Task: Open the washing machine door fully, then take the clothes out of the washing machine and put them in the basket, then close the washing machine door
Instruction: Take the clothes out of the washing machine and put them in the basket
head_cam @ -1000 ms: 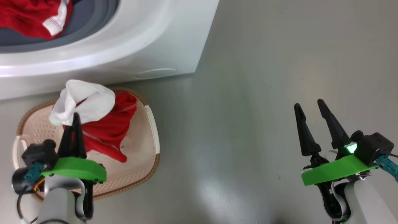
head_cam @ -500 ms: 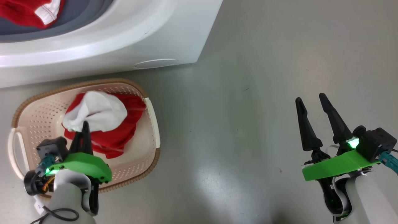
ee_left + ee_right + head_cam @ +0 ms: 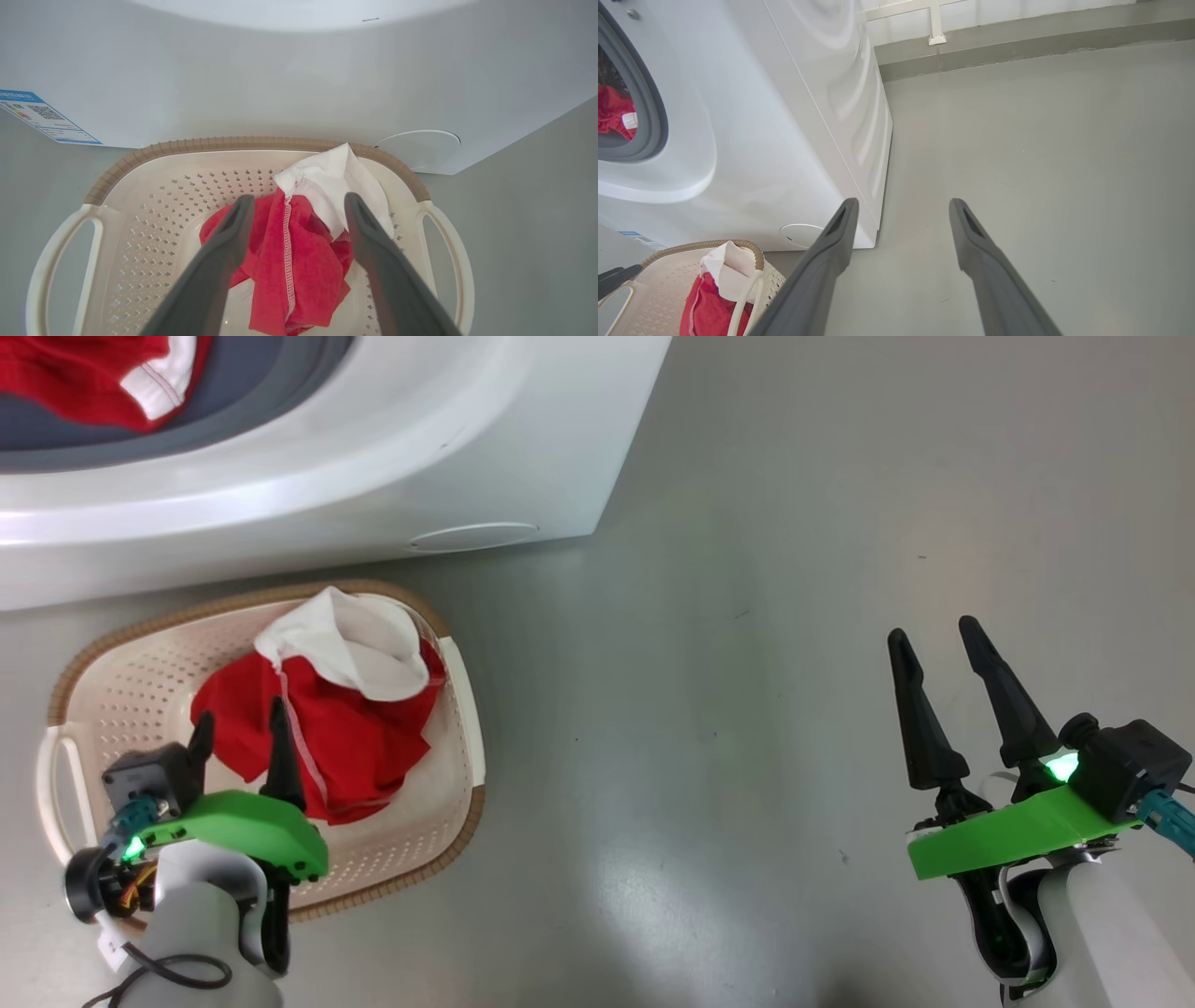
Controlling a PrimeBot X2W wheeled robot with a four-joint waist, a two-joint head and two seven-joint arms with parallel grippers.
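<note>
The cream basket [image 3: 121, 635] with a brown rim stands on the floor in front of the white washing machine [image 3: 373, 457]. A red garment [image 3: 345, 747] with a white cloth piece [image 3: 359, 639] on top lies loose inside it. My left gripper [image 3: 239, 717] hovers open just above this heap; in the left wrist view its fingers [image 3: 224, 252] straddle the red fabric [image 3: 294, 270] without pinching it. More red clothes [image 3: 75, 373] with white trim lie in the drum behind the grey gasket. My right gripper [image 3: 932, 630] hangs open and empty over bare floor, far right. The washing machine door is out of view.
Grey floor [image 3: 747, 709] stretches right of the machine to a wall base [image 3: 1017, 42]. A round white flap [image 3: 471, 535] sits low on the machine's front, and a blue label [image 3: 42, 116] is stuck at its lower left. The basket's handles [image 3: 448, 252] flank my left fingers.
My left gripper has opened and let go of the red and white clothes, which have settled into the basket. The right arm has stayed where it was.
</note>
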